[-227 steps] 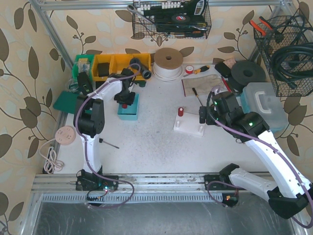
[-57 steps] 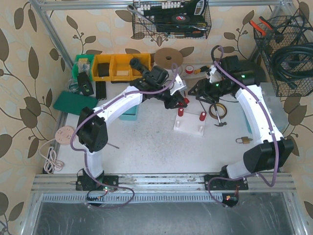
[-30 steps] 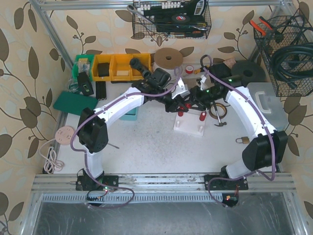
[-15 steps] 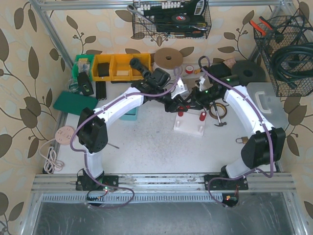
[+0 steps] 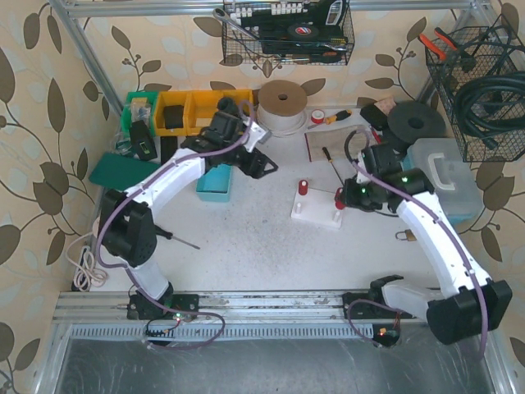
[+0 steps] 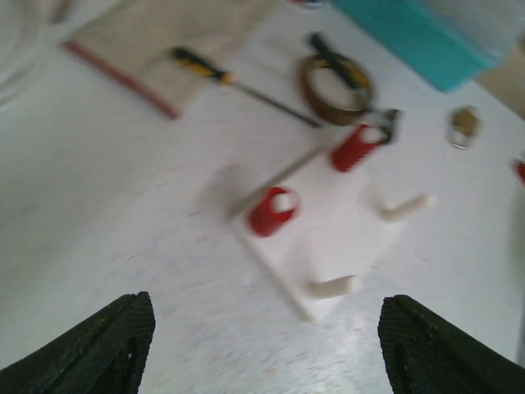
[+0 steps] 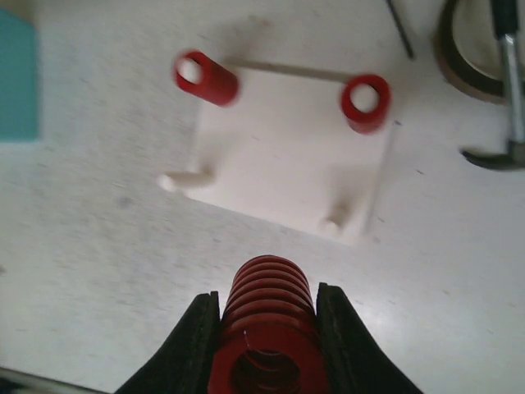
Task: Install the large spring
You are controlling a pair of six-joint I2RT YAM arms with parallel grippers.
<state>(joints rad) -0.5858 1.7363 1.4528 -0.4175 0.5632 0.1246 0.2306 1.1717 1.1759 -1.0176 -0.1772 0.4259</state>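
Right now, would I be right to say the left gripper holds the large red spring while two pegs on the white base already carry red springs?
Not quite: the right gripper holds the large red spring, as the right wrist view shows; the left gripper is open and empty. Two pegs on the white base do already carry red springs.

Left gripper (image 6: 267, 349) withdrawn (empty), right gripper (image 7: 267, 332) holding spring (image 7: 267, 295)

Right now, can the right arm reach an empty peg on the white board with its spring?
Probably yes: the right gripper, shut on the large spring, hangs near the board; both bare pegs look unobstructed.
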